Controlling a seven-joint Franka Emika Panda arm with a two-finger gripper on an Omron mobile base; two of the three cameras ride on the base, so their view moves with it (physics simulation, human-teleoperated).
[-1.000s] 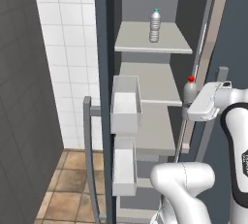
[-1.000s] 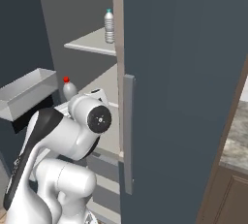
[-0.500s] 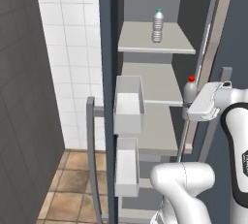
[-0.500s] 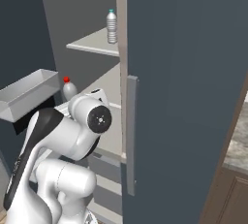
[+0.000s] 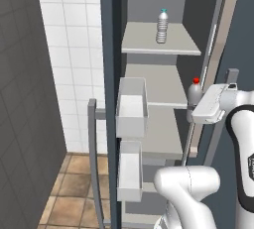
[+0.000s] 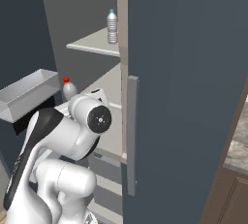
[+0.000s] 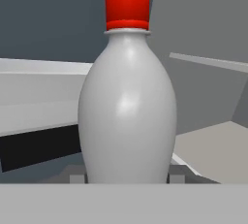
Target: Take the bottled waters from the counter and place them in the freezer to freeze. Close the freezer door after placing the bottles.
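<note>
A: Where is the red-capped bottle (image 7: 127,97)?
B: Upright and clamped between the fingers of the gripper (image 7: 127,177), which close on its lower body. In the left base view it stands at the three o'clock side of the freezer (image 5: 154,86) interior, at the level of the second shelf (image 5: 156,86).

A: And the other bottle?
B: The teal-capped bottle (image 5: 162,26) stands upright on the top shelf (image 5: 158,44), toward twelve o'clock.

A: The freezer door (image 5: 109,124)?
B: Open, at nine o'clock of the shelves, with two white bins (image 5: 132,108) inside and a grey bar handle (image 5: 93,163) outside.
</note>
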